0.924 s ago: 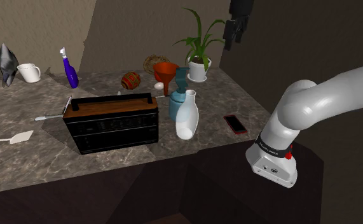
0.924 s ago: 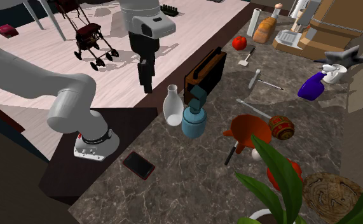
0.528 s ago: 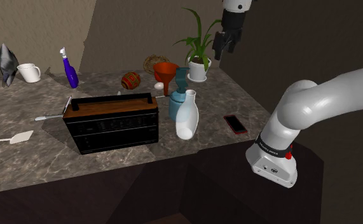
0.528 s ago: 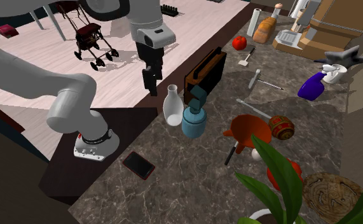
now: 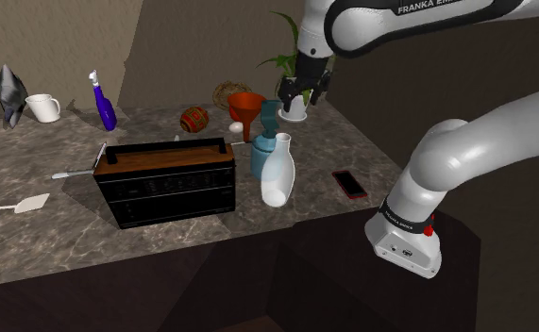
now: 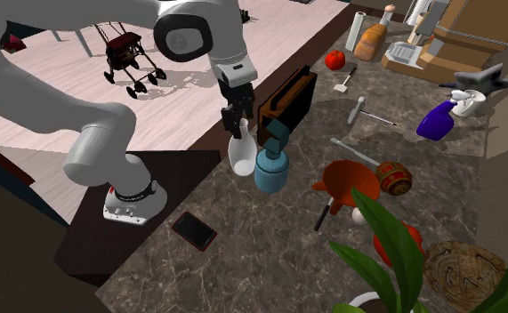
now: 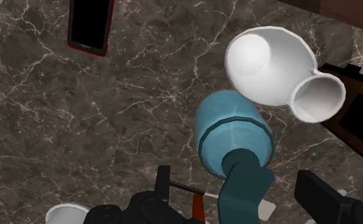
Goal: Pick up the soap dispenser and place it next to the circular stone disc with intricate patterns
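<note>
- The fingers [image 7: 318,195] are standing wide apart and holding nothing. They are hanging above the tabletop [image 7: 59,127], over the soap dispenser [image 7: 234,137].
- The step in hand, as I judge it, is the approach. The hand is needing to come straight down so that the fingers are straddling the dispenser's round body rather than its pump head.
- The white vase [image 7: 272,67] is standing just beside the dispenser, so the finger on that side is having to slip down without knocking it. The radio [image 5: 166,181] is also sitting near.
- The dispenser is standing upright, between the vase and the orange funnel [image 6: 341,182].
- It is showing a light teal, rounded body and a darker teal pump on top, with the spout sticking out to one side.
- The smooth body is looking likely to slip, so a low, centred grip is seeming wise.
- A round brown patterned disc [image 6: 461,267] is lying well apart, past the funnel.
</note>
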`<state>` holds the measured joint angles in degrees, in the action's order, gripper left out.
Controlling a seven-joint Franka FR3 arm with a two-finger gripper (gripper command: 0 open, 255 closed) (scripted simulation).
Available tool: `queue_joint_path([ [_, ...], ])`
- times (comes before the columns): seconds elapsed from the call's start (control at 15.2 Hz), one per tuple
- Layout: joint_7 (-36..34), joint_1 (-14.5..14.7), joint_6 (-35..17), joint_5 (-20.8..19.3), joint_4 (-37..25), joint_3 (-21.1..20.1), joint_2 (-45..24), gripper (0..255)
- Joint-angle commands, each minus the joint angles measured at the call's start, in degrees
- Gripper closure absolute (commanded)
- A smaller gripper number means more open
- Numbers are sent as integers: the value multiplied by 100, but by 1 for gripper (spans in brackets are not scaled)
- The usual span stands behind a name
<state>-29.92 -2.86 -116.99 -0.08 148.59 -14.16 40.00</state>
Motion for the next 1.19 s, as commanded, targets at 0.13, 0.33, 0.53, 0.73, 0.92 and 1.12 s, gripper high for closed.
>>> queue_joint_path([
  [0.13,-1133,-283,-1066,-21,87,-592,-636,0],
  [0.33,-1876,-566,-1662,-186,19,-999,-1121,0],
  [0.53,-1931,-639,-1935,-263,114,-1046,-1302,0],
  [0.73,-1999,-725,-2208,-358,195,-1100,-1498,0],
  [0.92,-2040,-775,-2352,-415,233,-1130,-1607,0],
  [1.12,-2040,-776,-2352,-416,233,-1131,-1608,0],
])
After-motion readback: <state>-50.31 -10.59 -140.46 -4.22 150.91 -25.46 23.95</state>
